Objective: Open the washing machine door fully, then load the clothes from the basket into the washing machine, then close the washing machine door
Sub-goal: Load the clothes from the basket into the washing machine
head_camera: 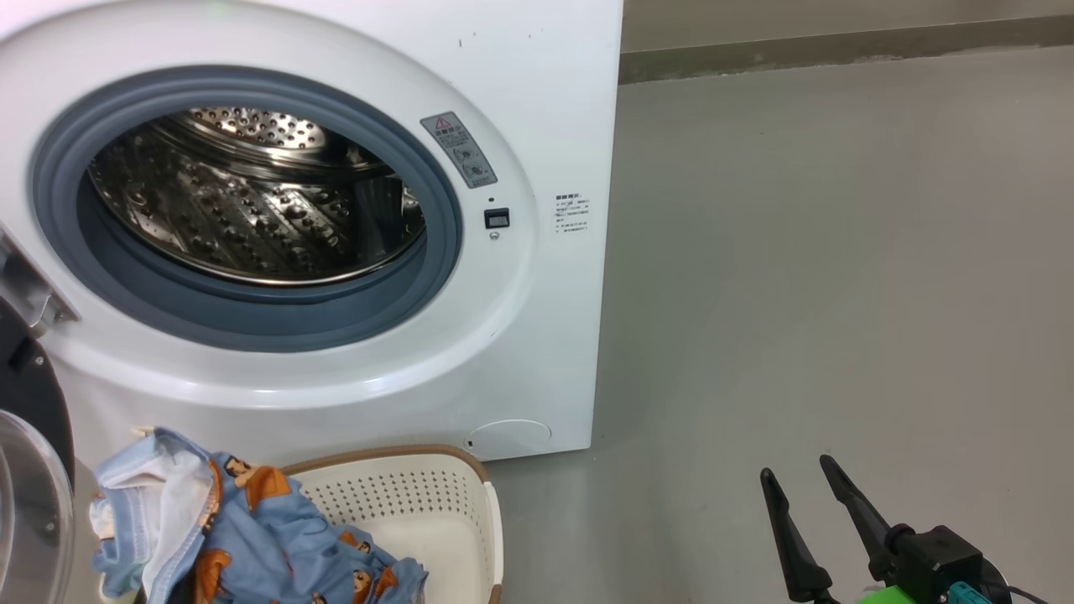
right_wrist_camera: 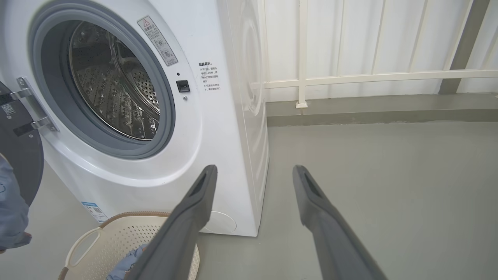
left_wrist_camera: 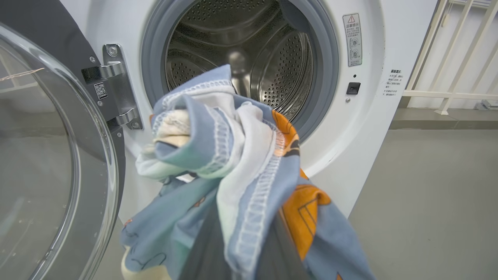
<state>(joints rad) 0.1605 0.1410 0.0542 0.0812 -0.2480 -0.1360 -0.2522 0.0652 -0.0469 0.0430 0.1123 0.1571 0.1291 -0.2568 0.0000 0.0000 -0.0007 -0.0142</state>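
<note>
Left claw [left_wrist_camera: 240,233]: pinched on the clothes [left_wrist_camera: 233,155] — the bunch drapes over my fingers, held up before the drum [left_wrist_camera: 241,50].
Right claw [head_camera: 797,470]: spread wide, gripping nothing, low over the floor [head_camera: 839,252] to the right of the washing machine [head_camera: 545,335].
Clothes: raised over the left end of the basket [head_camera: 419,495], lower folds lying inside it.
Washing machine door [head_camera: 33,486]: swung open on my left — glass bowl facing out.

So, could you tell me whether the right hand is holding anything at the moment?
No, the right hand is open, its fingers spread apart with nothing between them.
</note>
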